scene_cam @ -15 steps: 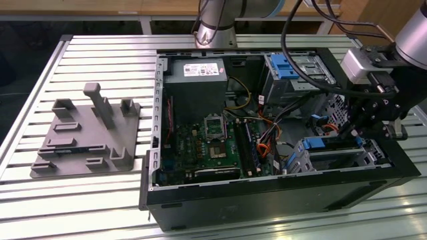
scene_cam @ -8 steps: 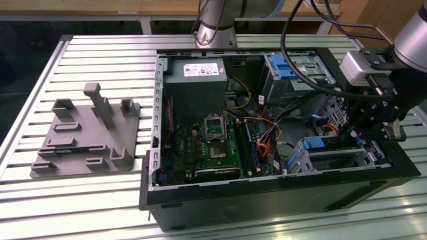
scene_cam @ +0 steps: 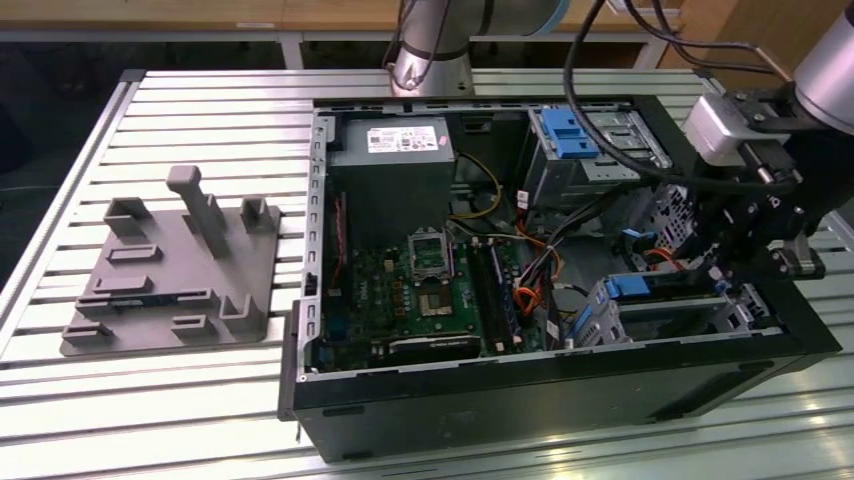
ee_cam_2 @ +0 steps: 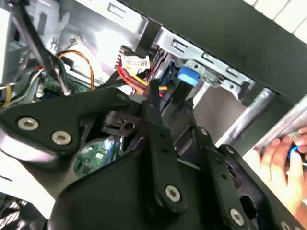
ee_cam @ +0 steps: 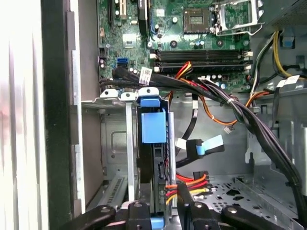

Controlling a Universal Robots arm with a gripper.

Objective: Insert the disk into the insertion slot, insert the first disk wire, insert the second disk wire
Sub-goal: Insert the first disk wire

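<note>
Far left in the exterior view, a grey fixture (scene_cam: pixel 174 275) lies on the bench (scene_cam: pixel 200 400) beside the open case (scene_cam: pixel 534 400). In the first wrist view the disk (ee_cam: pixel 153 127) stands edge-on in the insertion slot (ee_cam: pixel 115 143), its face hidden. The pincer (ee_cam: pixel 165 207) sits at its near end beside red-yellow wires (ee_cam: pixel 187 184). Spread or pinching, I cannot tell. A hand (ee_cam_2: pixel 283 163) is cut off at the second wrist view's right edge.

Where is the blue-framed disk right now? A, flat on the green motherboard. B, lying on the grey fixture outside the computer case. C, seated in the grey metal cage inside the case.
C: in the first wrist view the disk stands between the metal walls of the insertion slot.
</note>
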